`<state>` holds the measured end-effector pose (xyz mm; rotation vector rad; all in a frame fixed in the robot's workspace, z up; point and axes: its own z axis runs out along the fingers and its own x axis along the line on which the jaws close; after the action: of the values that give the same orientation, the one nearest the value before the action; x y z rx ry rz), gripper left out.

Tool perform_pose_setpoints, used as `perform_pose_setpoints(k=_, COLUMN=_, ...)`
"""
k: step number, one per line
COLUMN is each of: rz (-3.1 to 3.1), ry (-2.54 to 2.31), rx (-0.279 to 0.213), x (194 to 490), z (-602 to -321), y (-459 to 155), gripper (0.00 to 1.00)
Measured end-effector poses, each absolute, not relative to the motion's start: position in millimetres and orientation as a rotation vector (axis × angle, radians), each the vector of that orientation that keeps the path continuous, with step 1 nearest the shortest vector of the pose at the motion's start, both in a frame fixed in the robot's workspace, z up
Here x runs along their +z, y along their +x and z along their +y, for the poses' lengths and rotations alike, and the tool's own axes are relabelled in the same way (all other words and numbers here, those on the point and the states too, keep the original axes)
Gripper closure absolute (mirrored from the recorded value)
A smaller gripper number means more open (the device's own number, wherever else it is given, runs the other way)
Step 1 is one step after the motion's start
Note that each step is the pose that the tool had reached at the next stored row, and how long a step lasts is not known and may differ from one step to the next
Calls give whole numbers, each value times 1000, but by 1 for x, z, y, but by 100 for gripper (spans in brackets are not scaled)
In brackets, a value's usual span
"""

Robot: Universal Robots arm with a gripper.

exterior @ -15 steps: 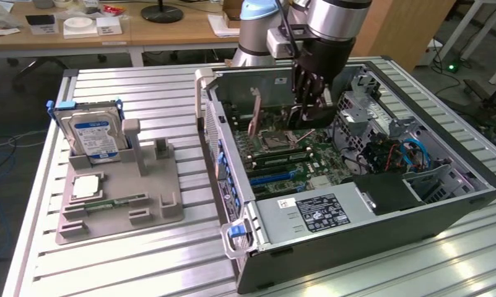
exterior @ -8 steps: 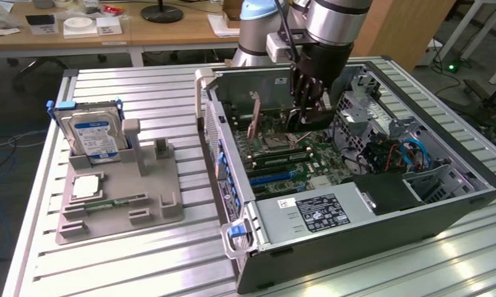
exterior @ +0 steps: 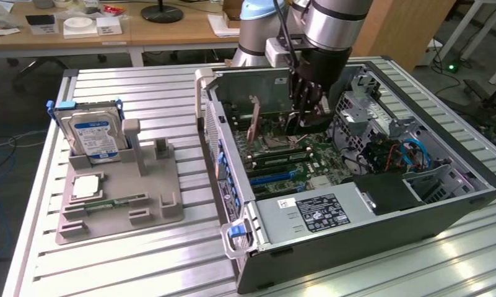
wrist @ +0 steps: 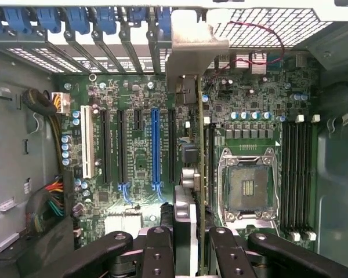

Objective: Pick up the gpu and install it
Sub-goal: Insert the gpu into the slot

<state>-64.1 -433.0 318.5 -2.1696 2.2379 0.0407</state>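
The gpu is held on edge inside the open computer case, at the exterior view's right, just above the motherboard. It is clamped between the narrowly parted fingers of the gripper. The installing step appears to be in hand. Seating would call for the card's edge to be lined up with a slot and pressed straight down.

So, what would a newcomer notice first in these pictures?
First, the open computer case, with the end effector inside it, shut on the gpu, which stands edge-on over the motherboard. On the exterior view's left, a hard drive with a blue label stands in a grey holder.
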Motion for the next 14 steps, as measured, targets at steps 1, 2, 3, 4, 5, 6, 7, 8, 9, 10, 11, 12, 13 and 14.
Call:
perform_pose_setpoints(k=1, rz=2238, ry=-2170, rx=41, x=317, z=-433, y=-64, gripper=72)
perform_pose_setpoints(k=2, rz=2239, ry=-2170, rx=42, x=316, z=-433, y=-64, gripper=72)
perform_pose_setpoints(k=3, rz=2239, ry=-2171, rx=43, x=315, z=-433, y=-64, gripper=72)
perform_pose_setpoints(k=4, rz=2240, ry=-2171, rx=45, x=314, z=-433, y=-64, gripper=72)
perform_pose_setpoints(k=5, rz=2240, ry=-2172, rx=46, x=313, z=-433, y=-65, gripper=72)
perform_pose_setpoints(k=6, rz=2240, ry=-2172, rx=46, x=313, z=-433, y=-65, gripper=72)
perform_pose_setpoints(k=7, rz=2241, ry=-2172, rx=46, x=312, z=-433, y=-66, gripper=72)
perform_pose_setpoints(k=8, rz=2241, ry=-2172, rx=47, x=312, z=-433, y=-66, gripper=72)
perform_pose_setpoints(k=9, rz=2241, ry=-2172, rx=47, x=311, z=-433, y=-67, gripper=72)
perform_pose_setpoints(k=10, rz=2241, ry=-2172, rx=47, x=311, z=-433, y=-67, gripper=72)
perform_pose_setpoints(k=11, rz=2241, ry=-2172, rx=47, x=310, z=-433, y=-68, gripper=72)
perform_pose_setpoints(k=12, rz=2241, ry=-2173, rx=47, x=310, z=-433, y=-68, gripper=72)
perform_pose_setpoints(k=13, rz=2241, ry=-2173, rx=47, x=310, z=-433, y=-68, gripper=72)
perform_pose_setpoints(k=14, rz=2241, ry=-2173, rx=47, x=310, z=-433, y=-68, gripper=72)
